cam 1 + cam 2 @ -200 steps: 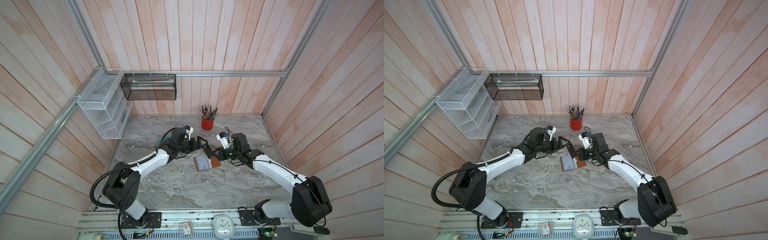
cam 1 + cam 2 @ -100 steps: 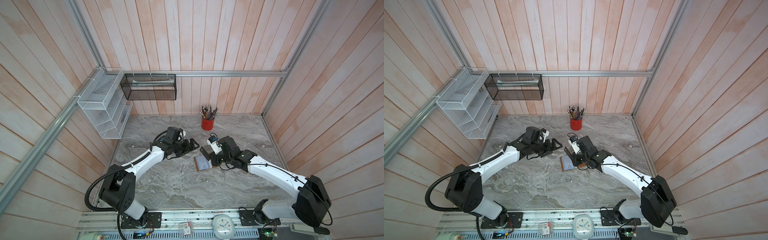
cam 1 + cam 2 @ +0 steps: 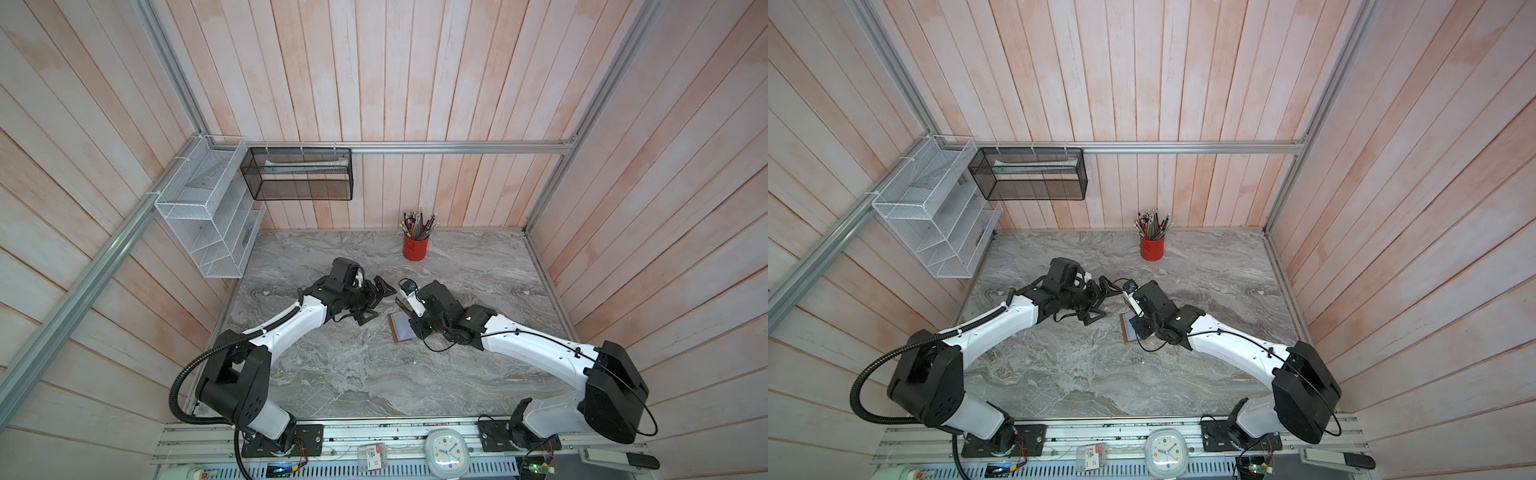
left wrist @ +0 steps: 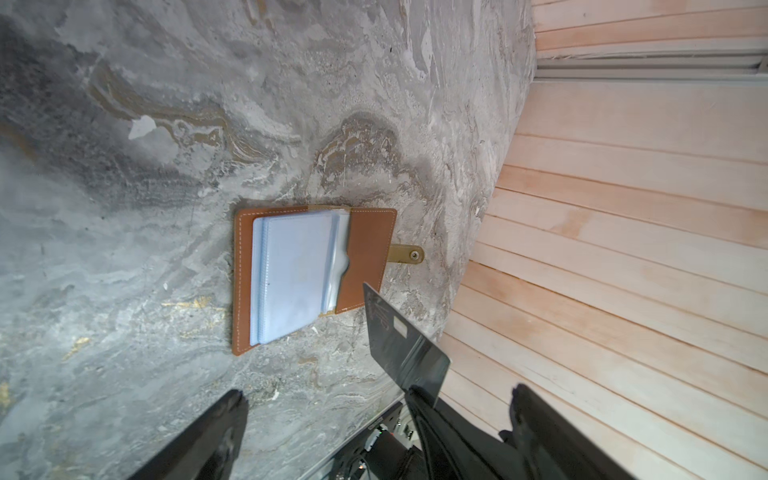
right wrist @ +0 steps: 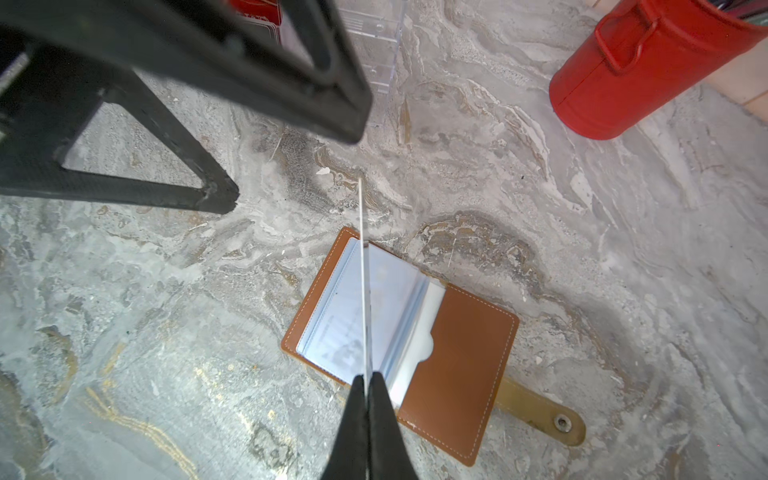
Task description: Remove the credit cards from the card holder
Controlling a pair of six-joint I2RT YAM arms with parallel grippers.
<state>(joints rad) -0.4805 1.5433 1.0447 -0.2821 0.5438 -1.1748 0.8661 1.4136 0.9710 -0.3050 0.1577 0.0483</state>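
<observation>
Step judged in hand: one card is out of the holder and is to be carried clear. Bare room is offered by the marble table (image 3: 353, 374) near & left of the holder, so the card should be laid there, well apart from the leather, w/ a long edge set down first. The pinch should be let go only once the card is borne by the table. The left gripper (image 3: 374, 302) is spread wide and empty, just far-left of the holder. If a hand-over is meant, the card's free end should be offered between its fingers. The right gripper (image 5: 368, 380) is clenched on the black card (image 4: 405, 353), raised over the holder's right side.

The card holder (image 4: 368, 249) is laid open at mid-table: tan leather, pale stitching. Clear greyish sleeves (image 4: 299, 270) are stacked on its left half; whether more cards are inside can't be told. The snap strap (image 4: 407, 254) is stuck out to the right, undone.
</observation>
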